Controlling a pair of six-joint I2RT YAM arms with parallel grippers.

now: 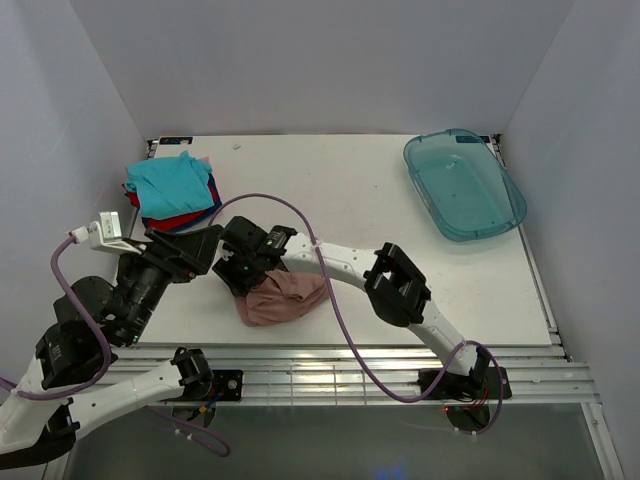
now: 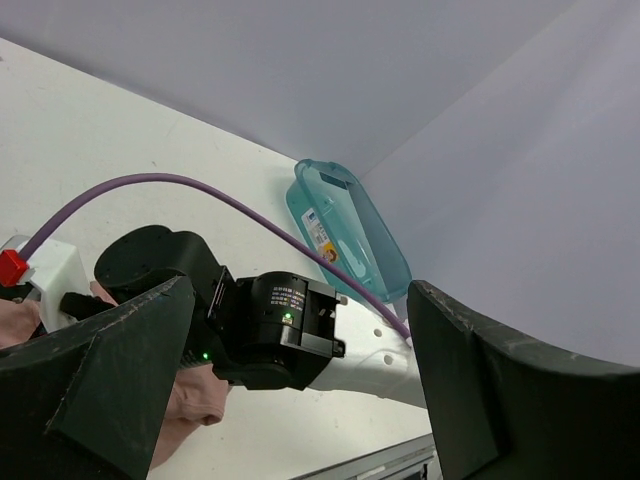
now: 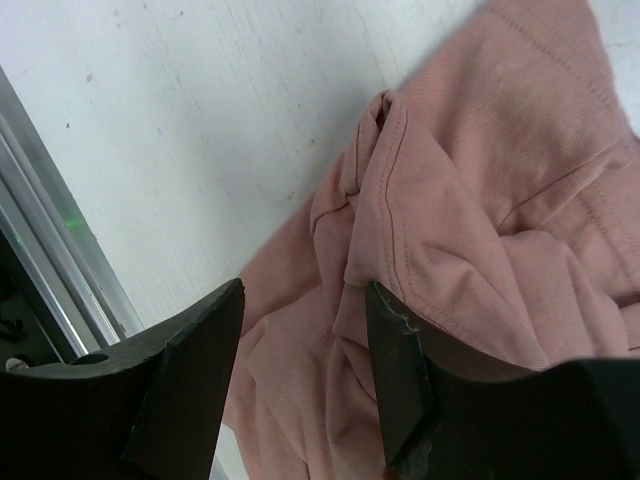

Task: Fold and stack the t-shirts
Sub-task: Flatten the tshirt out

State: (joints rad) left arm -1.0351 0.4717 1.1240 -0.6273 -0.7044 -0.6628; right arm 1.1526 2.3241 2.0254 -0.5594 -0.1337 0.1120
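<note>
As the pink t-shirt lies bunched directly beneath my right hand, jaws part-open over 1 fold, gripping nothing yet, right is nearer; left hand gapes empty.

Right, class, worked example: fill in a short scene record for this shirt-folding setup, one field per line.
Unfolded item: pink t-shirt, crumpled, near the front of the table
Folded stack: back left, teal t-shirt on top
Tray: translucent teal, back right
Left end effector: open, holding nothing
Right end effector: open, fingers straddling a fold of the pink cloth
</note>
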